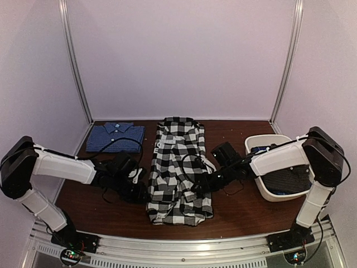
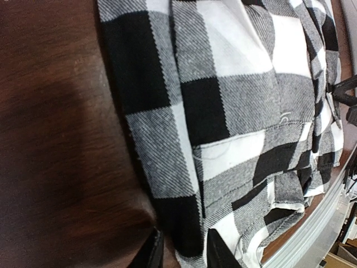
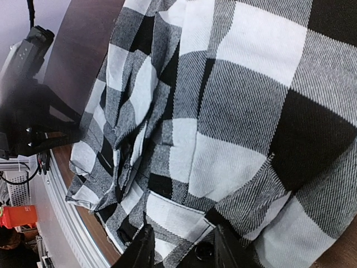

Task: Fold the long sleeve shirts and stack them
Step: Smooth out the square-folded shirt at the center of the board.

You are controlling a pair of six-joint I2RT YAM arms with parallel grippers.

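Observation:
The black-and-white checked shirt (image 1: 178, 167) lies lengthwise in the middle of the table, its near end rumpled. At its left edge my left gripper (image 1: 140, 188) is low; in the left wrist view the gripper (image 2: 184, 254) stands open astride that shirt's folded edge (image 2: 223, 111), with a strip of table showing beside one finger (image 2: 148, 252). My right gripper (image 1: 202, 183) is over the shirt's near part. In the right wrist view this gripper (image 3: 185, 254) is open over a flat buttoned cuff (image 3: 184, 220). A folded dark blue shirt (image 1: 115, 138) lies at the back left. A dark charcoal shirt (image 1: 287, 178) sits in the basket.
The white oval basket (image 1: 262, 144) stands at the right, close behind my right arm. A metal rail (image 1: 184, 245) runs along the table's near edge. Brown tabletop (image 1: 240, 212) shows in front of the basket and left of the checked shirt.

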